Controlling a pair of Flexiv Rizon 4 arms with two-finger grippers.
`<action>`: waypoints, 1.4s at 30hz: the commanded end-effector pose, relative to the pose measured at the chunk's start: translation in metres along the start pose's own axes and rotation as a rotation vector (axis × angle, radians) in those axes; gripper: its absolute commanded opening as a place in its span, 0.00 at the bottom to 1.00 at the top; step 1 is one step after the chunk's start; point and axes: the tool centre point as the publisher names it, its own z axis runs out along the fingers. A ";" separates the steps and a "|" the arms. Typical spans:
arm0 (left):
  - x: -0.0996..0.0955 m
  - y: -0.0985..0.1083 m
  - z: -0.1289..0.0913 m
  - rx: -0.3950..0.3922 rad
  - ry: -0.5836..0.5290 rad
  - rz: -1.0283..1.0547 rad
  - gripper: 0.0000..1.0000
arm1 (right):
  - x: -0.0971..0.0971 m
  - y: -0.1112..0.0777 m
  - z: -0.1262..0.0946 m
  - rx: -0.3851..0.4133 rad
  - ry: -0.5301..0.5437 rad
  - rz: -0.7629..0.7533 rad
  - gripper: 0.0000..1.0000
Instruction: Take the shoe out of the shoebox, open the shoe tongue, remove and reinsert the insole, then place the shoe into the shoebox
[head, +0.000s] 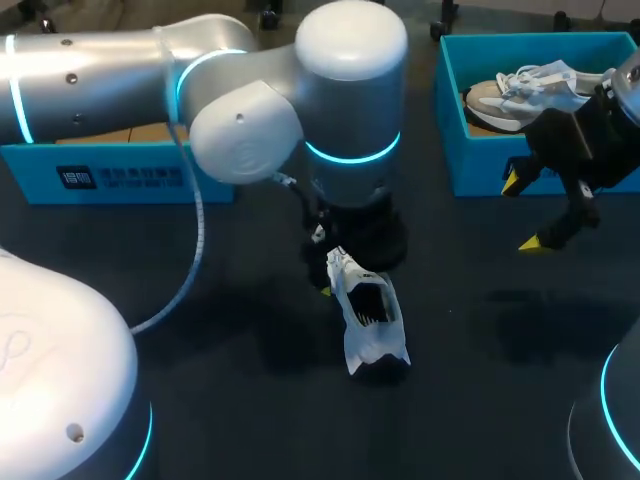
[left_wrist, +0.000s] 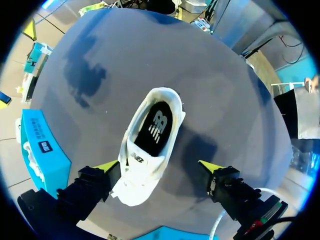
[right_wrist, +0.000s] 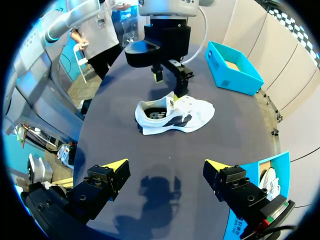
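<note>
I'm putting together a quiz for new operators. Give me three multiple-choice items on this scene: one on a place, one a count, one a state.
1. The shoe under the left gripper lies: A) in a box; B) on the table; C) on a box's rim.
2. Blue boxes on the table: A) one; B) two; C) three.
3. The right gripper is: A) open, empty; B) shut on a shoe; C) shut on an insole.
Answers: 1 B, it rests on the dark tabletop; 2 B, one at each side; 3 A, its fingers stand apart over bare table.
</note>
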 end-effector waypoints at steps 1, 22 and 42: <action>0.005 0.003 0.000 0.005 -0.011 0.002 1.00 | -0.001 0.000 0.001 0.002 0.000 0.001 1.00; 0.005 -0.041 -0.002 0.058 -0.075 -1.025 1.00 | -0.001 0.000 0.001 0.002 0.000 0.001 1.00; 0.022 -0.082 0.023 0.022 -0.158 -1.110 1.00 | -0.001 0.000 0.001 0.002 0.000 0.001 1.00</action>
